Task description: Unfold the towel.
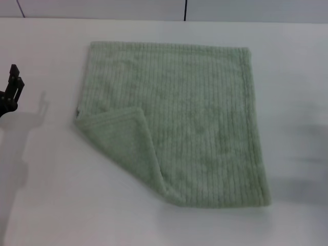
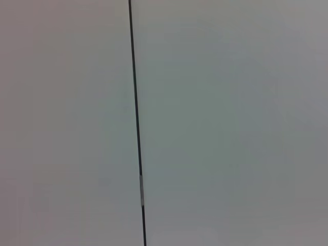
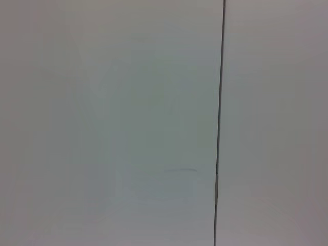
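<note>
White table (image 1: 46, 205): plain, matte top filling most of the head view, with soft grey shadows on its left and right sides. Pale wall panels (image 1: 102, 7): run behind the table's far edge. Dark vertical seam (image 2: 136, 123) between panels (one per wrist view).

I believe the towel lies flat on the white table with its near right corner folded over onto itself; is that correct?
Not quite: the folded corner is the near left one, as the head view shows. The towel otherwise lies flat on the white table.
</note>
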Available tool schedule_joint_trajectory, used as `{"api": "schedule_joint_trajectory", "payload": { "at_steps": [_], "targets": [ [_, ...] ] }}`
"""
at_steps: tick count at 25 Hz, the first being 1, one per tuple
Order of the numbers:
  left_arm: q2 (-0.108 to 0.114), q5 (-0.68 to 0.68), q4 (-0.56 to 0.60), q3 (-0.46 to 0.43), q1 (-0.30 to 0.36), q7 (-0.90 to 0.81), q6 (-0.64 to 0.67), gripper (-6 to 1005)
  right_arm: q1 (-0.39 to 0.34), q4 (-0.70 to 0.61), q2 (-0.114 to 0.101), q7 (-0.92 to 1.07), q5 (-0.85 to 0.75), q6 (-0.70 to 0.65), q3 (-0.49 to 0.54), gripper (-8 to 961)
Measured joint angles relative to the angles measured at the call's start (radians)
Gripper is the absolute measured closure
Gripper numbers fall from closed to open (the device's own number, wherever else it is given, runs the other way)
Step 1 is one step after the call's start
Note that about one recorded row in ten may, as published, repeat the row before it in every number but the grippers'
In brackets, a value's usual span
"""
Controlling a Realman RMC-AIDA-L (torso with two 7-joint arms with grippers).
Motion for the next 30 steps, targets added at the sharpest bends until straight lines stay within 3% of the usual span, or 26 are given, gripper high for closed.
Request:
{"api": "schedule_joint_trajectory", "payload": {
  "at_steps": [9, 13, 14, 15, 16, 18, 19, 20, 21, 22, 24, 25, 26, 28, 29, 30],
  "targets": [
    [0.0, 0.0, 0.0, 0.01, -0.006, -0.001, -0.003, 233, 0.005, -0.023, -0.004, 0.0, -0.012, -0.005, -0.017, 121],
    [0.0, 0.0, 0.0, 0.011, -0.008, -0.001, -0.006, 234, 0.022, -0.113, -0.032, -0.053, -0.111, -0.072, -0.034, 122],
    [0.0, 0.0, 0.0, 0.011, -0.01, -0.001, -0.008, 234, 0.023, -0.155, -0.046, -0.082, -0.131, -0.106, -0.029, 127],
    [0.0, 0.0, 0.0, 0.011, -0.014, 0.0, -0.015, 234, 0.016, -0.288, -0.086, -0.141, -0.143, -0.219, -0.013, 133],
    [0.0, 0.0, 0.0, 0.011, -0.014, 0.0, -0.015, 234, 0.016, -0.288, -0.086, -0.141, -0.143, -0.219, -0.013, 138],
    [0.0, 0.0, 0.001, 0.011, -0.018, 0.002, -0.026, 234, -0.005, -0.475, -0.139, -0.189, -0.149, -0.438, 0.057, 149],
    [0.0, 0.0, 0.001, 0.01, -0.02, 0.004, -0.035, 234, -0.005, -0.475, -0.139, -0.189, -0.149, -0.438, 0.057, 247],
    [0.0, 0.0, 0.001, 0.01, -0.02, 0.004, -0.035, 234, -0.019, -0.593, -0.16, -0.194, -0.169, -0.623, 0.143, 346],
    [0.0, 0.0, 0.003, 0.01, -0.024, 0.004, -0.043, 234, -0.019, -0.593, -0.16, -0.194, -0.169, -0.623, 0.143, 368],
    [0.0, 0.0, 0.003, 0.01, -0.024, 0.004, -0.043, 234, -0.024, -0.64, -0.167, -0.194, -0.181, -0.706, 0.187, 390],
    [0.0, 0.0, 0.009, 0.006, -0.03, 0.003, -0.058, 233, -0.037, -0.751, -0.171, -0.195, -0.218, -0.957, 0.321, 435],
    [0.0, 0.0, 0.009, 0.005, -0.031, 0.003, -0.06, 233, -0.035, -0.843, -0.159, -0.195, -0.259, -1.216, 0.464, 457],
    [0.0, 0.0, 0.009, 0.005, -0.031, 0.003, -0.061, 233, -0.035, -0.843, -0.159, -0.195, -0.259, -1.216, 0.464, 479],
    [0.0, 0.0, 0.009, 0.004, -0.032, 0.003, -0.062, 233, -0.014, -0.916, -0.13, -0.199, -0.304, -1.463, 0.606, 523],
    [0.0, 0.0, 0.008, 0.004, -0.032, 0.003, -0.062, 233, 0.004, -0.946, -0.112, -0.203, -0.331, -1.6, 0.678, 546],
    [0.0, 0.0, 0.009, 0.004, -0.033, 0.003, -0.063, 233, 0.053, -0.991, -0.07, -0.208, -0.394, -1.849, 0.823, 568]
  ]
}}
